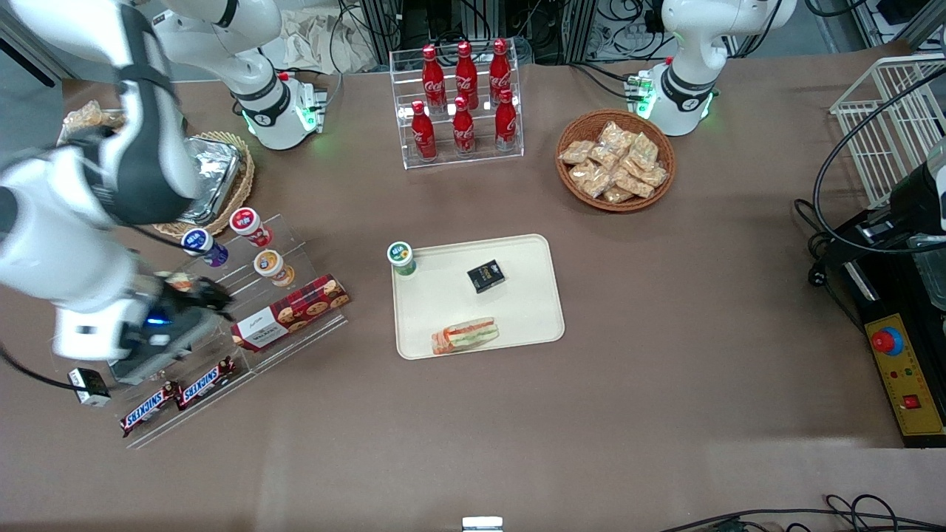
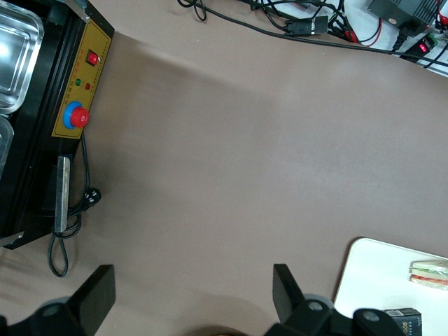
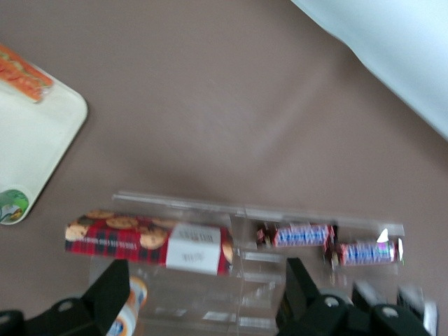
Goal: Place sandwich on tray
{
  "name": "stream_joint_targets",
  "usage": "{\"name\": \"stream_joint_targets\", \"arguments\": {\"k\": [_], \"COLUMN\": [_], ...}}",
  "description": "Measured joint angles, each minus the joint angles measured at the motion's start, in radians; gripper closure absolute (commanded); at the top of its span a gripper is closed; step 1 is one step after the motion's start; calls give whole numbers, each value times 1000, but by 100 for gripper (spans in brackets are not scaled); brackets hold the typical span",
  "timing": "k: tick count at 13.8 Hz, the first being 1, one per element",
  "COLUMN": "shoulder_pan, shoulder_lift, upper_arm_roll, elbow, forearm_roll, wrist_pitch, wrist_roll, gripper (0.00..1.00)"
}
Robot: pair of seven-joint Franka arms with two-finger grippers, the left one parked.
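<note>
Sandwich (image 1: 465, 335) lying on tray (image 1: 517, 325), tight to the rim nearest the front camera. Also on tray: one black box (image 1: 485, 276), one green-lid cup (image 1: 400, 258) at a corner. Gripper (image 3: 199, 297) released, holding nothing, above clear stepped rack (image 1: 251, 325) toward working arm's end. Rack: three cups, one cookie box (image 1: 290, 313), two candy bars (image 1: 177, 397). Open tabletop between rack and tray.

I can read "SNICKERS" on the two candy bars (image 1: 177, 396) on the clear stand's lowest step, and the Coca-Cola script on the red bottles (image 1: 464, 98) in the acrylic rack.
</note>
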Motion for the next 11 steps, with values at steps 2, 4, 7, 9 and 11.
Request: {"name": "stream_joint_targets", "arguments": {"k": [2,4,7,9,11], "shoulder_pan": [-62,-132,-220,-262,-309], "shoulder_lift": [-39,-80,-157,-238,-327], "upper_arm_roll": [2,12,67,95,137], "elbow": [-6,-20,-54,-114,-188], "forearm_roll": [-1,-1,-2,-3,-18], "wrist_pitch": [-60,-117,-156,-163,-166], "wrist_roll": [116,202,285,301,308], "gripper": [1,1,1,1,1]}}
